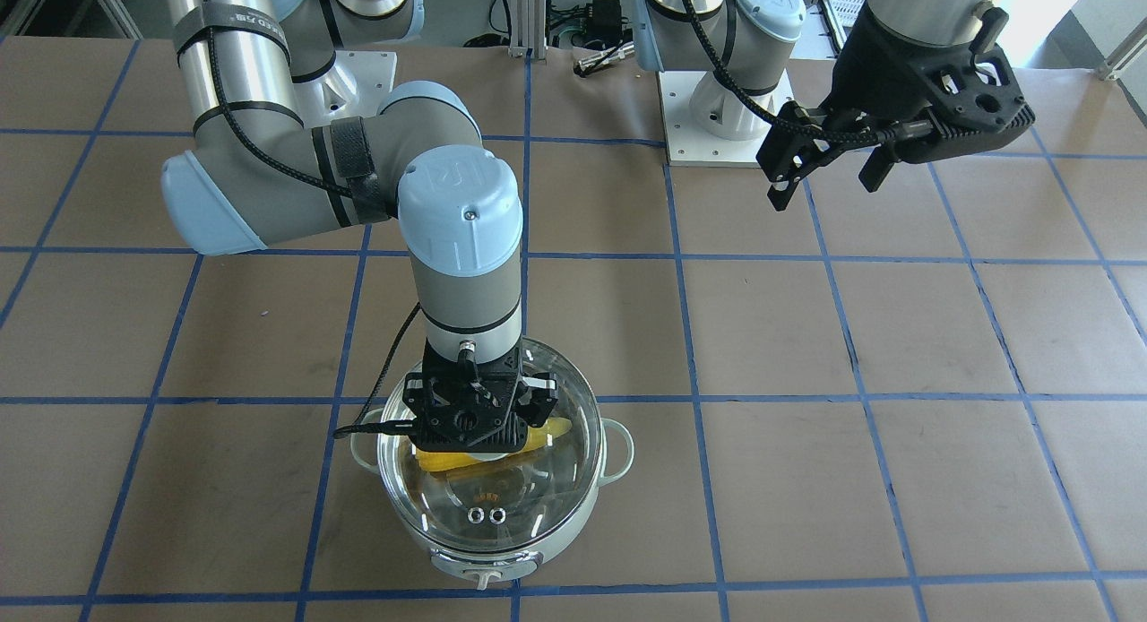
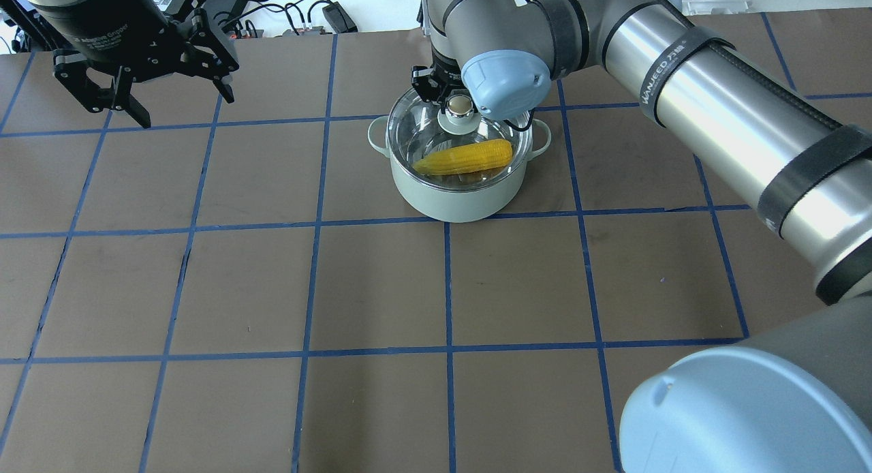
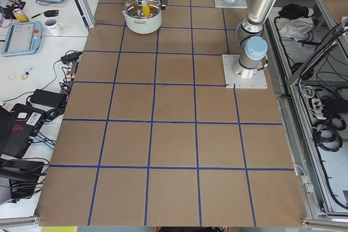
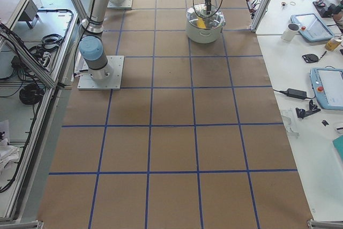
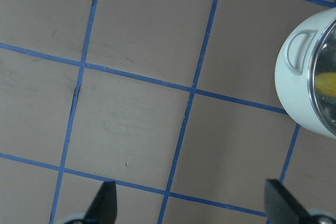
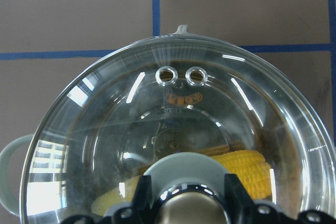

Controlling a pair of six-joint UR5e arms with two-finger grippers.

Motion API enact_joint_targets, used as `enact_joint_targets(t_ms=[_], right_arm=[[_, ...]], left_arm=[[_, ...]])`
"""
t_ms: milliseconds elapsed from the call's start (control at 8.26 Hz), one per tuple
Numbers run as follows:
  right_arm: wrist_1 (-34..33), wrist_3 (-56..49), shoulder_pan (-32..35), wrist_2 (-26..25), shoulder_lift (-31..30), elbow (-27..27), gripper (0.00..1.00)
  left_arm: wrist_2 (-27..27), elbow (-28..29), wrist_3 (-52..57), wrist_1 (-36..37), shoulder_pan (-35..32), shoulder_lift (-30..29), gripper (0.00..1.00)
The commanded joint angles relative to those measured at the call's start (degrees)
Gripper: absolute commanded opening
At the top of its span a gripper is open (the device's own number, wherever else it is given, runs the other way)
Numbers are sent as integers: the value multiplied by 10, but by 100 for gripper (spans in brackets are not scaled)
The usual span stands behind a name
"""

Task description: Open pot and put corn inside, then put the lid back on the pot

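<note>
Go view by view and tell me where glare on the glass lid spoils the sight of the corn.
Right wrist view: bright white reflections streak the lid, heaviest at left, yet the corn reads through; overhead view: almost no glare, corn sharp; front-facing view: faint sheen, but the right pincer covers most of the corn; side views: pot too small to judge.

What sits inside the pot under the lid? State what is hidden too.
The corn lies inside the pot, visible through the clear lid. From the front, the right gripper covers the corn's middle.
</note>
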Motion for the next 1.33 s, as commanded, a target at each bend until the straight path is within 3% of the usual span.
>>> enact_joint_targets(t_ms=[0,121,242,1210], right_arm=[[-9,1,0,-6,1,0,15],[-9,2,0,-6,1,1,15],[-11,2,0,-9,1,3,15],[-24,4,0,-8,3,4,15]], left_arm=[[4,2,45,-1,-18,0,100],[38,1,120,1,-26,3,100],[41,2,108,2,-32,-1,100],[19,3,114,-32,-41,30,100]])
